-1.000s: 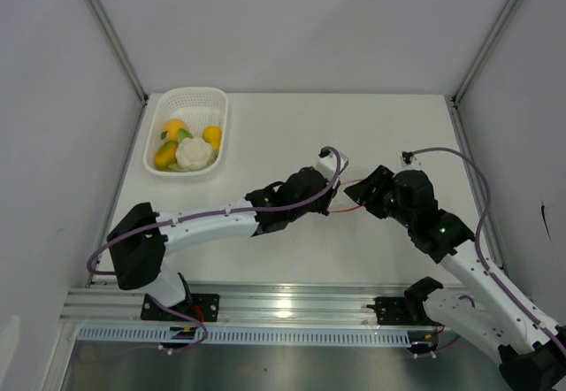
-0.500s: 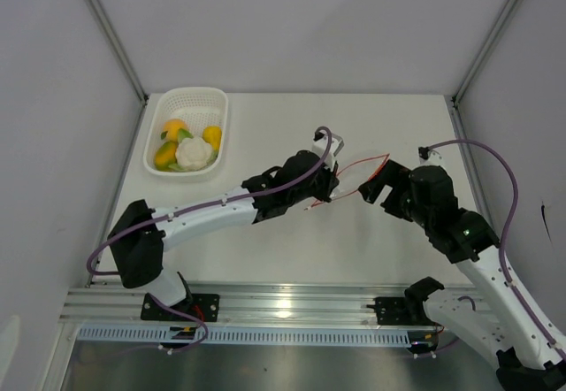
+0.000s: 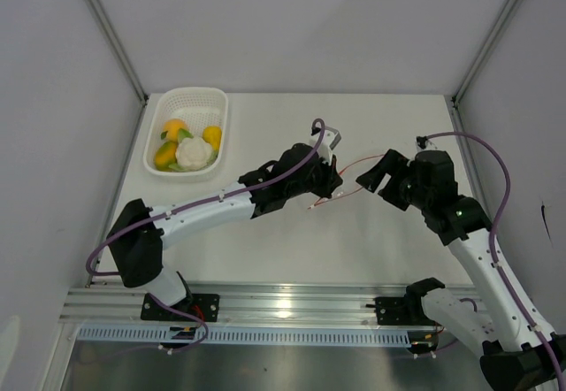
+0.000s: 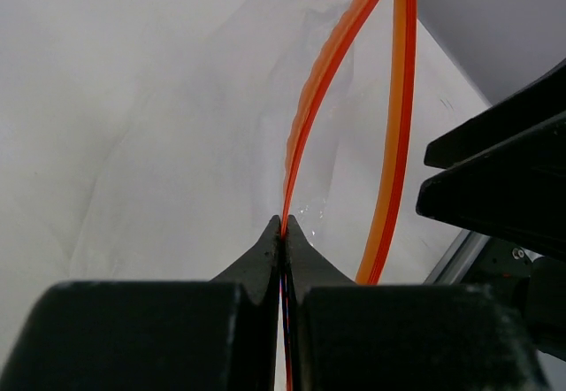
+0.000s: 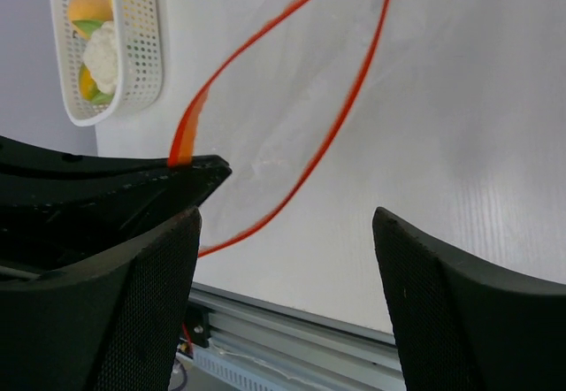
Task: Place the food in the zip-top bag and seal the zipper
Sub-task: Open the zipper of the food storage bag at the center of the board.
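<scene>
Robot lab enclosure, white panel walls (image 3: 301,19), aluminium corner struts (image 3: 109,33), white table (image 3: 265,117), mounting rail (image 3: 283,302)

Clear, glossy plastic zip-top bag (image 4: 265,117)

White matte tabletop (image 3: 265,126), plain pale grey back wall (image 3: 301,19) behind it, matching side walls (image 3: 53,99) flanking it, slanting aluminium posts (image 3: 110,30) rising from its far corners, ribbed aluminium rail (image 3: 283,302) along its near edge catching soft glare, slotted white cable duct (image 3: 265,333) just beyond.

Food (image 3: 184,148) in basket (image 3: 196,103), left of bag (image 3: 352,179)
</scene>
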Motion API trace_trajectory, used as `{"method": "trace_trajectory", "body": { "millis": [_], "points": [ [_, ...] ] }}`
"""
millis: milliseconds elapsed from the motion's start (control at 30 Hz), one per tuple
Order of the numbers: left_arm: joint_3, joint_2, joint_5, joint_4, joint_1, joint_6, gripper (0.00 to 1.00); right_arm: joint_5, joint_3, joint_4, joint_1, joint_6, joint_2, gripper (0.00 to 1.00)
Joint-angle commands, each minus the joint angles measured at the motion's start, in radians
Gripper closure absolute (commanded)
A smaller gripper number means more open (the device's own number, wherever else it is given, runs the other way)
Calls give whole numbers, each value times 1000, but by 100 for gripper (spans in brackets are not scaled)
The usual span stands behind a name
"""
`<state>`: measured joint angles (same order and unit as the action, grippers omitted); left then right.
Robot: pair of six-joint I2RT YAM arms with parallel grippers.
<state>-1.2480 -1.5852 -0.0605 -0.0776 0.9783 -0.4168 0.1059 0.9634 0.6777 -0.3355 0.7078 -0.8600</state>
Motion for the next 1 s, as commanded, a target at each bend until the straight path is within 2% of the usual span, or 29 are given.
{"method": "trace_trajectory", "body": {
  "millis": [0,267,400,500,533,600,633,667,800,967],
  "points": [
    [-42,40,42,25,-7,-33,99,54,9,-89,4,56,-4,20],
    [-45,59,99,59,-15,-82,100,20,-35,-127,-22,110,-39,38],
    [-70,63,134,62,-23,-80,99,-23,-48,-116,-45,111,-22,43],
    [-71,77,148,71,-27,-86,99,-55,-51,-113,-45,102,-19,53],
    [-65,82,157,71,-29,-91,99,-63,-46,-113,-45,99,-22,67],
    [-56,80,182,107,-35,-108,99,-86,-20,-93,-43,75,-39,82],
    [-41,80,200,116,-35,-117,99,-100,-5,-78,-43,67,-46,95],
    [-36,77,205,117,-36,-123,99,-139,29,-48,-43,56,-51,100],
    [1,65,222,128,-56,-148,100,-212,104,6,-43,-31,-62,100],
    [42,45,252,168,-92,-212,99,-233,239,124,-42,-148,-171,100]
  ]
}}
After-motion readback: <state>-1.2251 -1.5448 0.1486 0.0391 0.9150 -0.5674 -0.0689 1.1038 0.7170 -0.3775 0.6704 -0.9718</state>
